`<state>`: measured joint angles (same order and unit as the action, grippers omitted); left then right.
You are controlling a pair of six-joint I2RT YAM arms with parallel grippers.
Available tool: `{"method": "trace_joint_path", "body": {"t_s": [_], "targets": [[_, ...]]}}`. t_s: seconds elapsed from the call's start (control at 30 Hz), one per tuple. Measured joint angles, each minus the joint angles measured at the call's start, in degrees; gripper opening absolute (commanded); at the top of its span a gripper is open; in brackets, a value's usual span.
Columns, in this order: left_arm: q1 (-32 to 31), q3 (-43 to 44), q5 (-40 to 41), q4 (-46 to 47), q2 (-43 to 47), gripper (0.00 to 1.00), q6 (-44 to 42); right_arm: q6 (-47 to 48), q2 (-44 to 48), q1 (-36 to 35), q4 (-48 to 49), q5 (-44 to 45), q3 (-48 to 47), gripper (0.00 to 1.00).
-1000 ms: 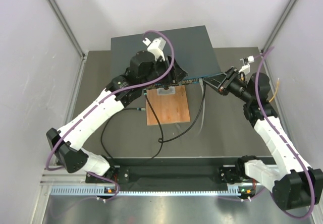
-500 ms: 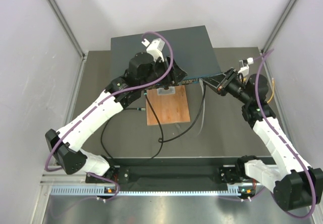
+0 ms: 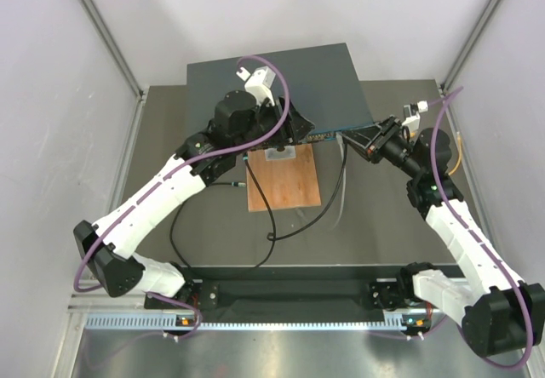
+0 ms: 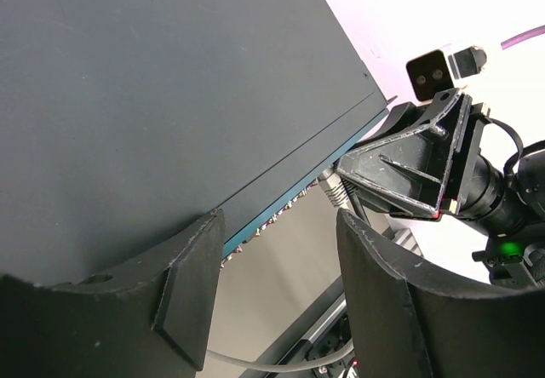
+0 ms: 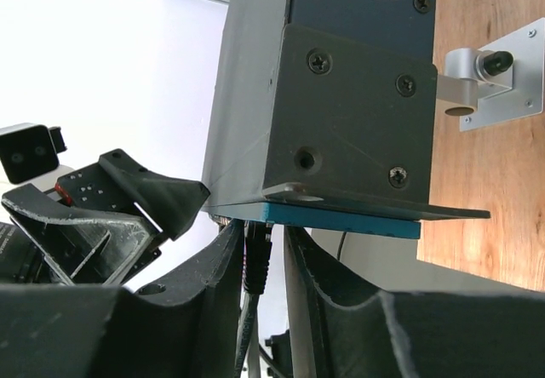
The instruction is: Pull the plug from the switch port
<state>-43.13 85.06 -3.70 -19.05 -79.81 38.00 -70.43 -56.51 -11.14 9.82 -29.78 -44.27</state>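
Right wrist view: the plug (image 5: 256,263) stands with its head up against the teal front strip (image 5: 341,219) of the switch (image 5: 341,131), right at the corner of that dark grey box. Its cable (image 5: 247,335) trails away toward the camera. The right gripper (image 5: 264,231) has its two fingers drawn in close on either side of the plug. One finger looks to be against it and a sliver of light shows at the other, so I cannot tell whether it is truly clamped.

From the top external camera, the switch is held up well above the far middle of the table (image 3: 383,225), its front strip facing the arms. The left gripper (image 3: 294,127) is at that front edge, to the left of the plug's corner. On the left wrist camera its fingers stand well apart, with only the edge of the lid between them. I cannot tell whether they touch the box.

Just in front of the switch lies a brown wooden board (image 3: 285,182) carrying a small silver bracket (image 5: 502,76) with a peg. A black lead (image 3: 271,216) loops across the table beside the board.
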Motion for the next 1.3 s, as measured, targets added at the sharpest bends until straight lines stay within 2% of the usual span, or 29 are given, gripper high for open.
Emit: {"method": "trace_joint_path", "body": {"t_s": [0.17,0.3,0.43,0.73,1.1,1.3], "targets": [[0.2,-0.2,-0.2,0.2,0.1,0.61,0.2,-0.5,0.2,0.0,0.0,0.4,0.0,0.24],[0.2,-0.4,-0.4,0.4,0.2,0.61,0.3,-1.3,0.2,0.0,0.2,0.6,0.0,0.18],[0.2,-0.6,-0.5,0.8,0.3,0.61,0.5,-2.1,0.2,0.0,-0.1,0.7,0.0,0.00],[0.4,-1.0,-0.8,1.0,0.5,0.61,0.5,-1.5,0.1,0.0,-0.1,0.1,0.0,0.00],[0.8,-1.7,-2.4,2.3,0.5,0.61,1.1,3.2,-1.0,1.3,0.9,-5.3,-0.4,0.00],[0.8,-1.9,-2.7,2.7,0.5,0.61,1.3,-1.4,-1.2,4.8,5.2,-11.7,2.0,0.00]]}}
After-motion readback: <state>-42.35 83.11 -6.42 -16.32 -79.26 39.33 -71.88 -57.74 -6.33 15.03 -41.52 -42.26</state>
